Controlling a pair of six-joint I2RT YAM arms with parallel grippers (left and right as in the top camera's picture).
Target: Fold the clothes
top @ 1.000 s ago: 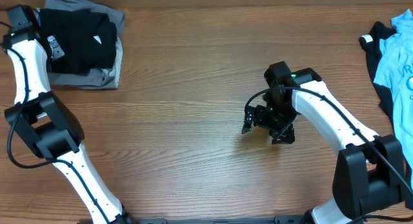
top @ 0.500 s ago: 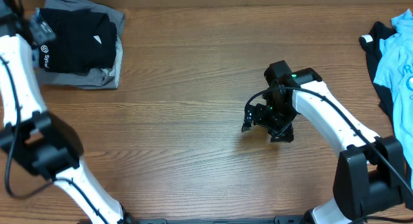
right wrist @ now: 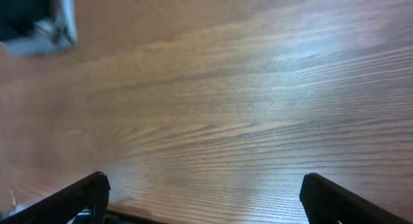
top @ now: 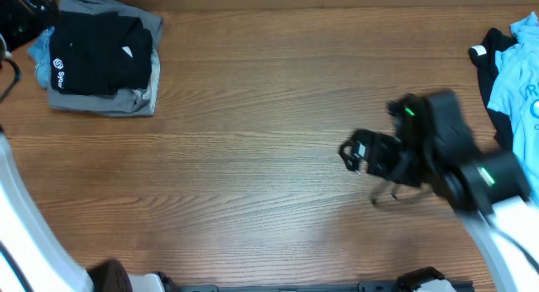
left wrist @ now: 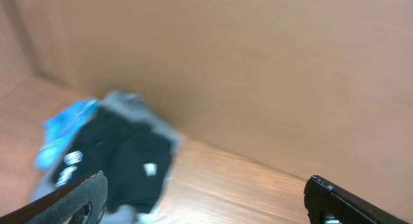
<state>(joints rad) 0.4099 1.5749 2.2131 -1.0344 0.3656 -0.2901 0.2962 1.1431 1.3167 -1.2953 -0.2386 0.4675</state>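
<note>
Lying at the far left corner of the wooden table [top: 253, 115], the black T-shirt [top: 101, 56] is folded into a compact rectangle. Its long axis runs left to right, and its edges are roughly square to the table edges. A white round logo [top: 61, 65] with small lettering sits at the near left corner of the fold, so the marked end points left. The shirt rests on a folded gray garment [top: 114, 104], which shows along the near and far edges. A strip of blue fabric [top: 39, 61] protrudes at the left side of the pile. A second heap, a light blue garment [top: 518, 82] over a black garment [top: 490, 73], lies at the far right edge, well apart from the pile. The left gripper [left wrist: 203, 185] has its fingers spread wide with nothing between them; its camera shows the pile, blurred, low on the left. The right gripper [right wrist: 201, 185] is likewise spread wide and holds nothing, above bare wood right of centre. It appears blurred in the overhead view.
</note>
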